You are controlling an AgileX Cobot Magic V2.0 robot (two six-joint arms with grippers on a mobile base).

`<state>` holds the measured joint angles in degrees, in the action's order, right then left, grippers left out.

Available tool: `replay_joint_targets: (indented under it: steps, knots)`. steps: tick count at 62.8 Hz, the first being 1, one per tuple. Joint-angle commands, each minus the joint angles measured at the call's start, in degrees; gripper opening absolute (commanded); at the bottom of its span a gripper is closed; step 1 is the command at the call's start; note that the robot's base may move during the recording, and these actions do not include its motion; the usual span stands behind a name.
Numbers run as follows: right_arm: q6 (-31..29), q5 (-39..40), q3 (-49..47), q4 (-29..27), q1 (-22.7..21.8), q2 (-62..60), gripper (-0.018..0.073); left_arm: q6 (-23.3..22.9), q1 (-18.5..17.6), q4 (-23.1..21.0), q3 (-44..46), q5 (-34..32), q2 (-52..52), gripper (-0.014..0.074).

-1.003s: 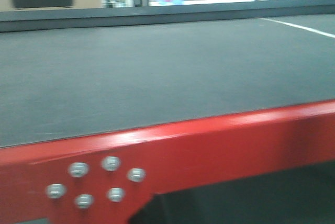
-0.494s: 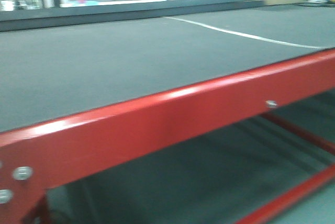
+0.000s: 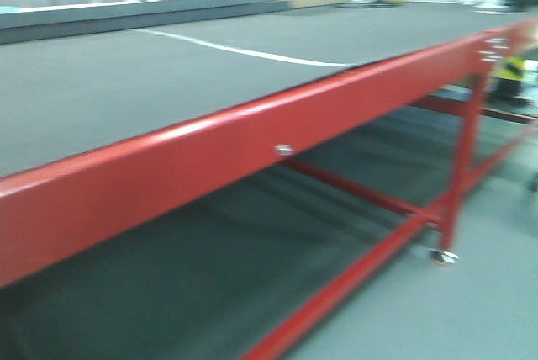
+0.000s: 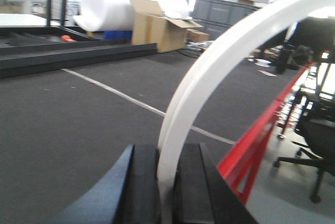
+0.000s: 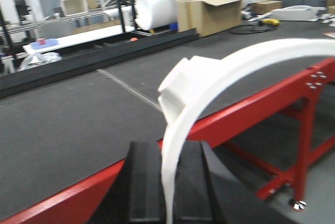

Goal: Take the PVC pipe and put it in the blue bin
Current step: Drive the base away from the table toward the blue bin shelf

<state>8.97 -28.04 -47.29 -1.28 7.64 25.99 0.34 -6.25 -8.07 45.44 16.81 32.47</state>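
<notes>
White plastic curved pieces, two: the C-shaped PVC pipe (image 5: pixel 209 75) is pinched tight in the right gripper (image 5: pixel 168 153), arching toward 2 o'clock; the thin half-circle strip (image 4: pixel 207 64) is clamped in the left gripper (image 4: pixel 166 156). One open cardboard box (image 4: pixel 157 28), contents unseen.

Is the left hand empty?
No, the left hand grips a white curved strip between its fingers.

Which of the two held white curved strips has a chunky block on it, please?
The right strip, in the right gripper: a chunky white block sits on its arc. The left strip, in the left gripper, is plain.
</notes>
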Motion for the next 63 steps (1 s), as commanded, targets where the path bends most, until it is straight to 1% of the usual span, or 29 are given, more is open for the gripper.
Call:
replay_joint_targets:
  steps: [1,63]
  knots:
    - [-0.3,1.6,0.1,0.7,0.1,-0.3,-0.0162,-0.3,-0.2,-0.4,0.0,-1.6,-0.2,-0.0111]
    - [-0.3,1.6,0.1,0.7,0.1,-0.3,-0.0162,-0.3,-0.2,-0.4,0.0,-1.6,-0.2,-0.0111]
